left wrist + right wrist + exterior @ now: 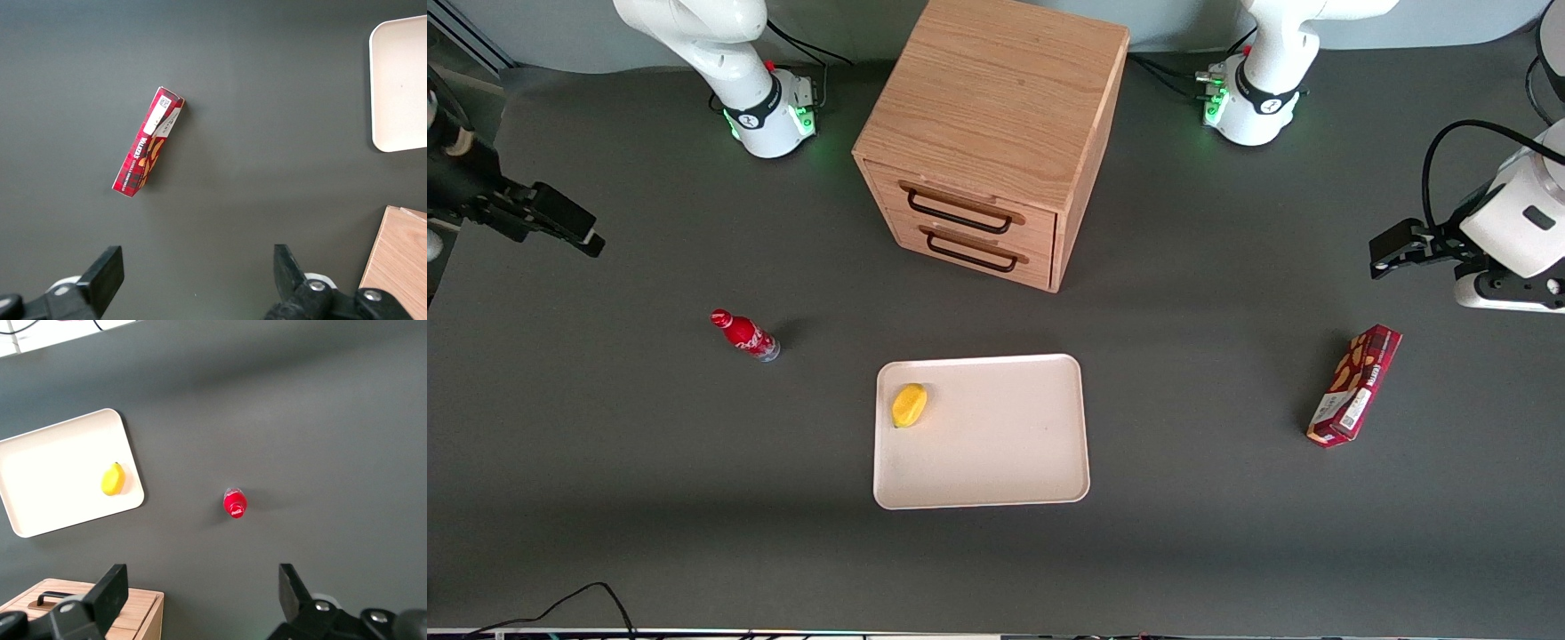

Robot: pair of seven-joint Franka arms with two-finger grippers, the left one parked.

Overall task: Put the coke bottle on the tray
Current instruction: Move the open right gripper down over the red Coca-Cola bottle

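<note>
The coke bottle (744, 334), small and red with a red cap and silvery base, stands on the dark table toward the working arm's end, apart from the tray; it also shows from above in the right wrist view (235, 503). The cream-white tray (996, 462) lies in front of the drawer cabinet, nearer the front camera, with a yellow lemon (909, 405) in one corner; both show in the right wrist view, tray (47, 487) and lemon (113, 479). My gripper (587, 240) hangs high above the table's working-arm end, open and empty, well away from the bottle, also seen in its wrist view (203, 597).
A wooden two-drawer cabinet (987, 133) stands mid-table, farther from the front camera than the tray. A dark red snack box (1354, 384) lies toward the parked arm's end. A black cable (578, 600) curls at the table's front edge.
</note>
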